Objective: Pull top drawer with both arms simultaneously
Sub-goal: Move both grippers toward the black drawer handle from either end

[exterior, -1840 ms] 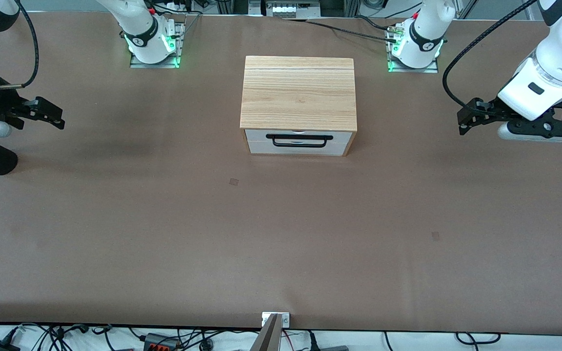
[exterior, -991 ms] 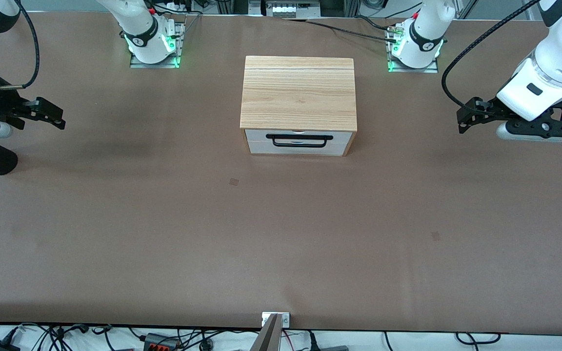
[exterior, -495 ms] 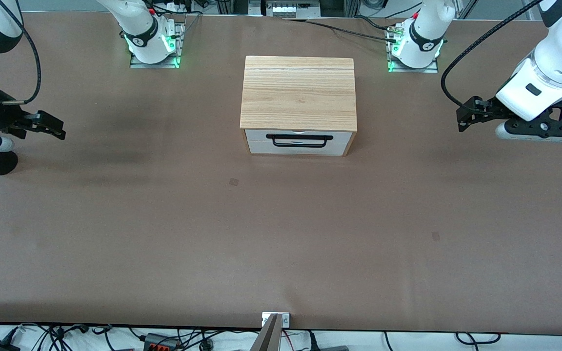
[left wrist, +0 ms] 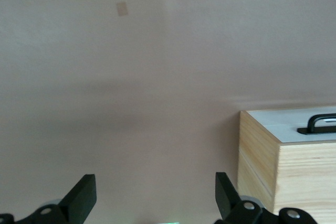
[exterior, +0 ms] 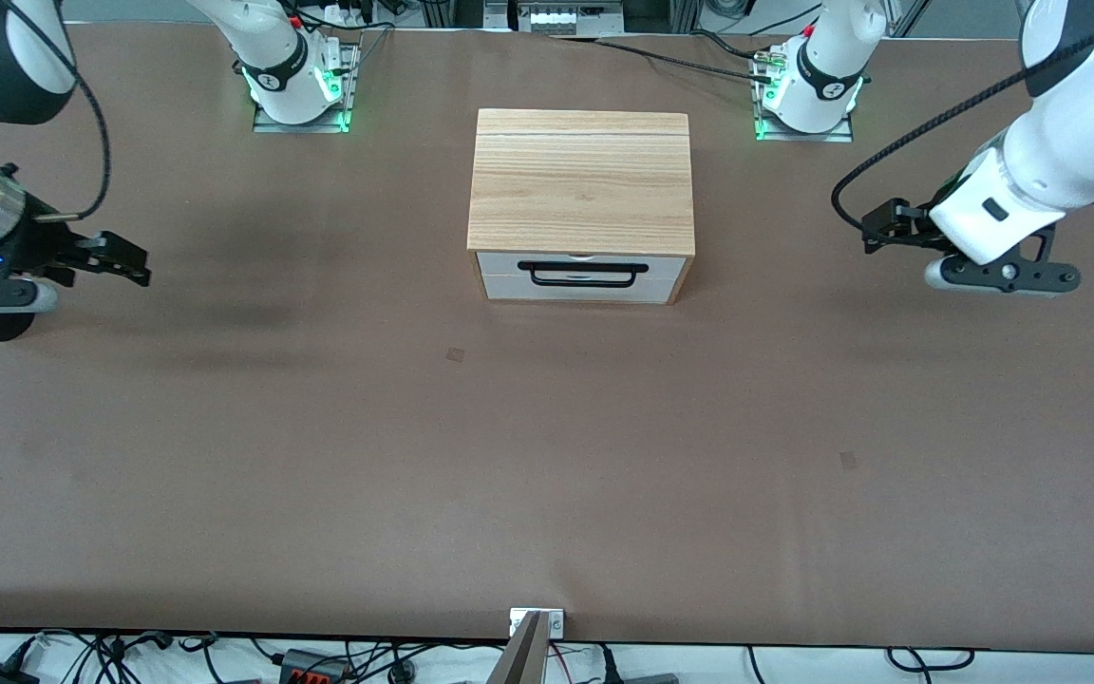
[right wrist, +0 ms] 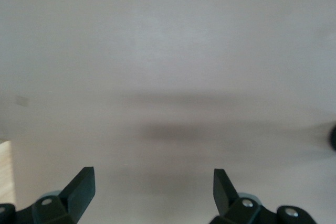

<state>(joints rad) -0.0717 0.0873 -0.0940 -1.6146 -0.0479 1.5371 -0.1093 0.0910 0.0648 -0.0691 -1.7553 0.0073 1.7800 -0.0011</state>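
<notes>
The top drawer (exterior: 581,266) has a white front and a wide black bar handle (exterior: 582,274). It sits shut in the light-wood box (exterior: 581,180) at the table's middle, facing the front camera. Its front (left wrist: 294,124) and handle end (left wrist: 317,124) also show in the left wrist view. My left gripper (exterior: 875,233) is open and empty over bare table toward the left arm's end, well apart from the box; its fingers (left wrist: 84,195) are spread wide. My right gripper (exterior: 124,261) is open and empty over bare table toward the right arm's end, its fingers (right wrist: 81,187) wide apart.
The brown table (exterior: 547,456) spreads wide on all sides of the box. Both arm bases (exterior: 295,81) (exterior: 808,90) stand at the table's edge farthest from the front camera. A corner of the box (right wrist: 5,169) shows in the right wrist view.
Both grippers have moved inward toward the box and come lower. Both grippers moved about equally far. The drawer has not moved.
</notes>
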